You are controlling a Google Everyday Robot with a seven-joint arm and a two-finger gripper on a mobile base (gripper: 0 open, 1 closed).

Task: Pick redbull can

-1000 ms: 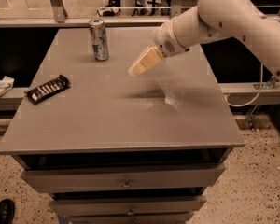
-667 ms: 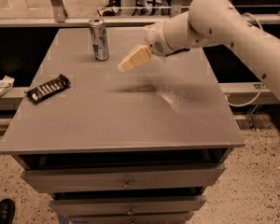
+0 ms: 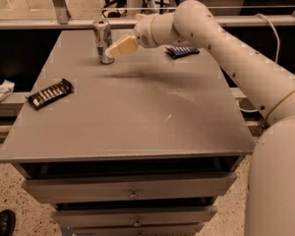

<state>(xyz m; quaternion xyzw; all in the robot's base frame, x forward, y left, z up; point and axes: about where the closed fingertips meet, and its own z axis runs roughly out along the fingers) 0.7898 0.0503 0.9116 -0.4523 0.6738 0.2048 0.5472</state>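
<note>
The can [image 3: 103,41] was seen standing upright near the far left corner of the table [image 3: 137,122], its shiny top uppermost and its base resting on the surface. It was not judged to be held. The gripper [image 3: 113,51] was placed just beside it on the right, at about mid-height, and was angled down and leftward toward the can's side. Its tip appeared to reach the can's edge, though actual contact could not be confirmed from this angle. The gripper was fully open, though it was presented side-on as a single pale wedge. The arm [image 3: 226,58] was stretched across the far side of the table from the right.

The step in hand was judged to be the last of the approach, with the grasp not yet made. For the next move, the can would need to be taken in squarely at its middle, without a sideways push, since so slim and tall a can could easily be tipped. A straight lift would then be called for.

A blue wrapper [image 3: 182,51] lay further right, and a dark snack bar [image 3: 50,93] lay near the left edge, well apart from the can.
</note>
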